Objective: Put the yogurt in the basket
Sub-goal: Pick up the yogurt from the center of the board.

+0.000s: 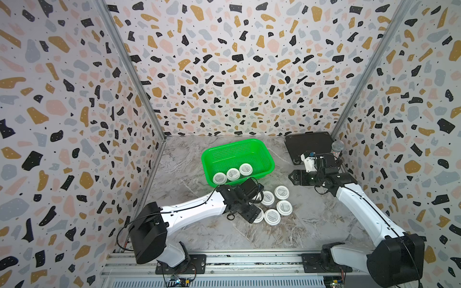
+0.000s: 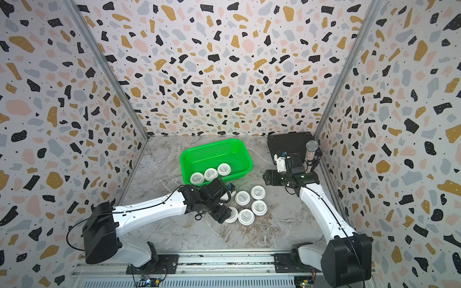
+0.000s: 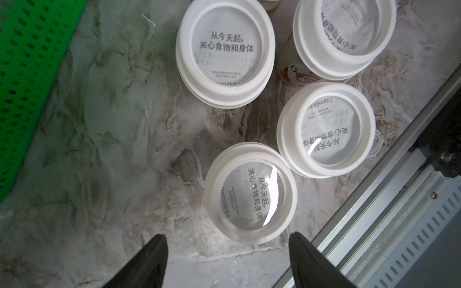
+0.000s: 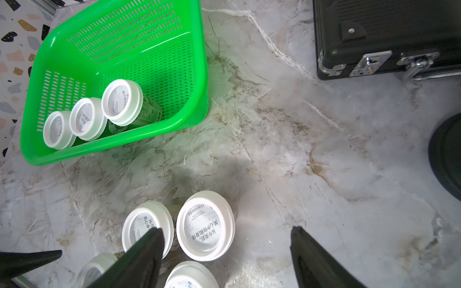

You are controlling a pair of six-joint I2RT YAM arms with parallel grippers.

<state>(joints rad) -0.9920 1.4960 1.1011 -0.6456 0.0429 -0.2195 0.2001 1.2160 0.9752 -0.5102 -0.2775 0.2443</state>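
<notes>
Terrazzo-patterned walls (image 1: pixel 237 74) enclose a grey marble-look tabletop (image 1: pixel 212 237), on which the bright green perforated plastic basket (image 1: pixel 239 154) is set toward the far middle. Three small round yogurt cups with flat white, grey-printed lids (image 1: pixel 233 174) are seen upright in a row along the basket's near wall, so that share of the task can be counted as done. Five more cups (image 1: pixel 282 192) are left on the tabletop in a tight cluster near the basket's near right corner, several touching or just beside one another. The larger share is thus outstanding.

The left gripper (image 3: pixel 227 237) is held low at the near-left edge of the cluster, with its jaws spread and nothing gripped. The nearest cup (image 3: pixel 250 194) is seen just ahead of the fingertips (image 3: pixel 156 251) rather than between them, and is judged to be the one approached. The right gripper (image 1: pixel 293 177) is held above the table to the right of the basket, its jaws likewise spread and empty.

A flat black hard case with metal latches (image 1: pixel 309 144) and a silver-headed microphone with a glittery handle (image 1: pixel 337 147) are found in the far right corner, well apart from any route to the basket. The closeness of the neighbouring cups is judged the main hindrance, since one could be knocked as a finger is lowered beside the target.
</notes>
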